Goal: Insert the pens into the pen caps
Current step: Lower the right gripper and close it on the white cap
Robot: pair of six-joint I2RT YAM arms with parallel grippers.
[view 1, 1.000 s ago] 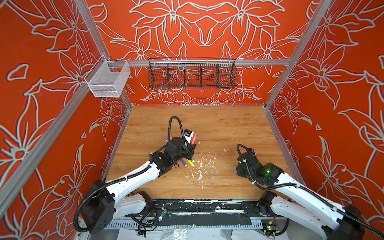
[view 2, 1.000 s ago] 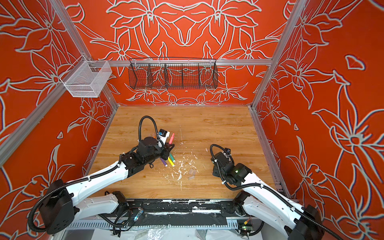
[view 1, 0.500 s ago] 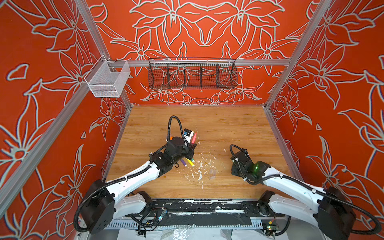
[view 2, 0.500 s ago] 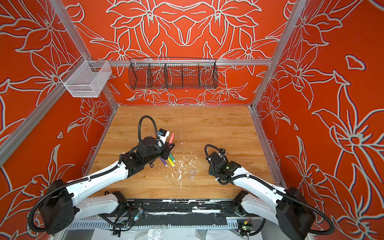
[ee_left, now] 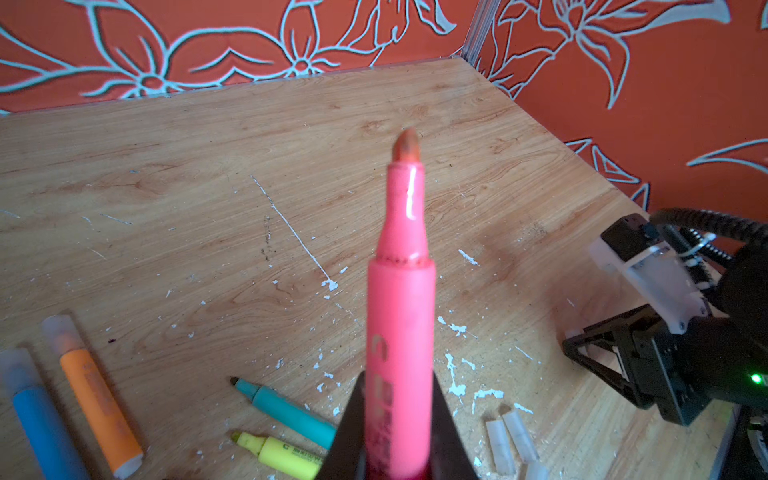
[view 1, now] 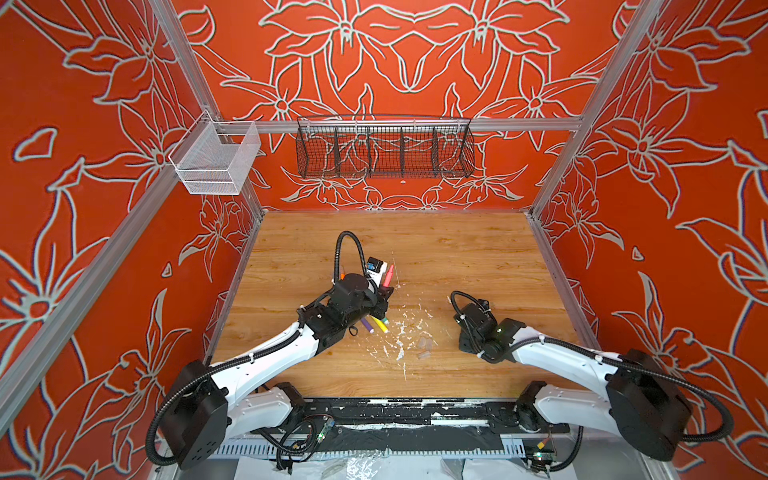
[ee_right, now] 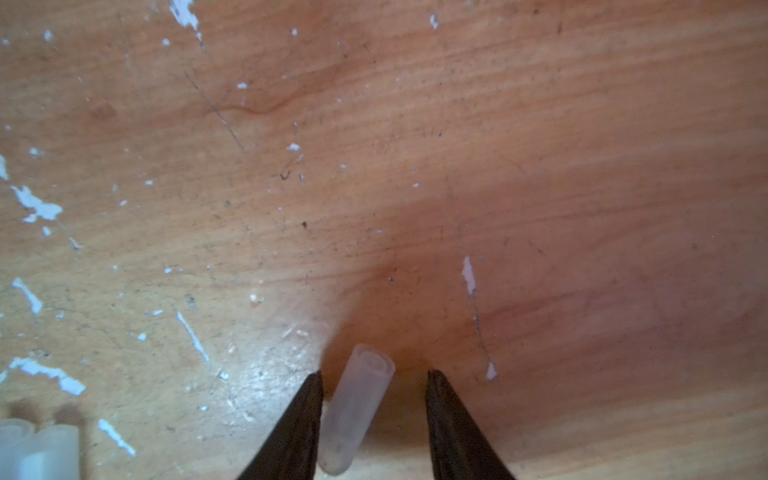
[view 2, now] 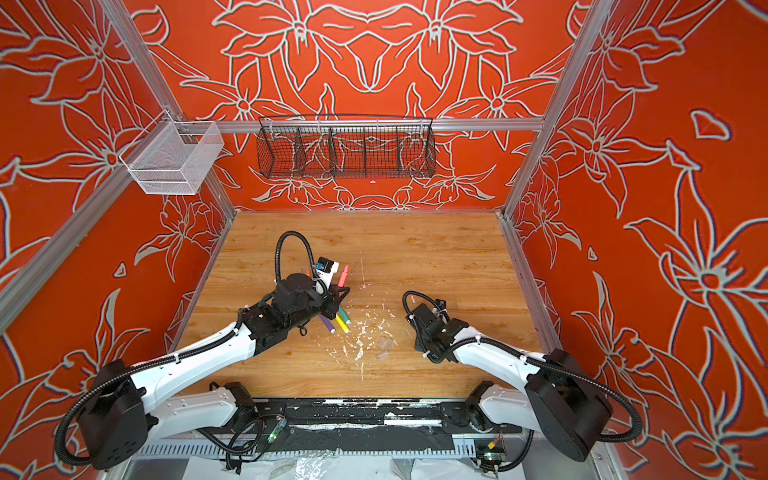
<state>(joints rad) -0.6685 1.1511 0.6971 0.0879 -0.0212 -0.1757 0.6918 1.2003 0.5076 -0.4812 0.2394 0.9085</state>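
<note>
My left gripper (ee_left: 399,415) is shut on the pink pen (ee_left: 401,311), which it holds tip-up above the table (view 1: 457,257); the pen shows in both top views (view 2: 343,276). My right gripper (ee_right: 372,374) points down at the table, open, with one translucent pen cap (ee_right: 357,407) between its fingers. The cap leans on one finger, with a gap to the other. Blue (ee_left: 37,419) and orange (ee_left: 97,399) pens lie capped. Green (ee_left: 286,409), yellow (ee_left: 282,451) and purple (view 1: 367,324) pens lie uncapped beside my left arm.
Loose pen caps (view 1: 423,343) lie among white paint flecks (view 1: 399,336) between the two arms. A black wire basket (view 1: 384,151) hangs on the back rail and a white mesh basket (view 1: 216,160) on the left rail. Orange walls close three sides.
My right arm has moved left toward the table's middle, and its jaws have narrowed around the cap. The left arm and pink pen have not moved.
</note>
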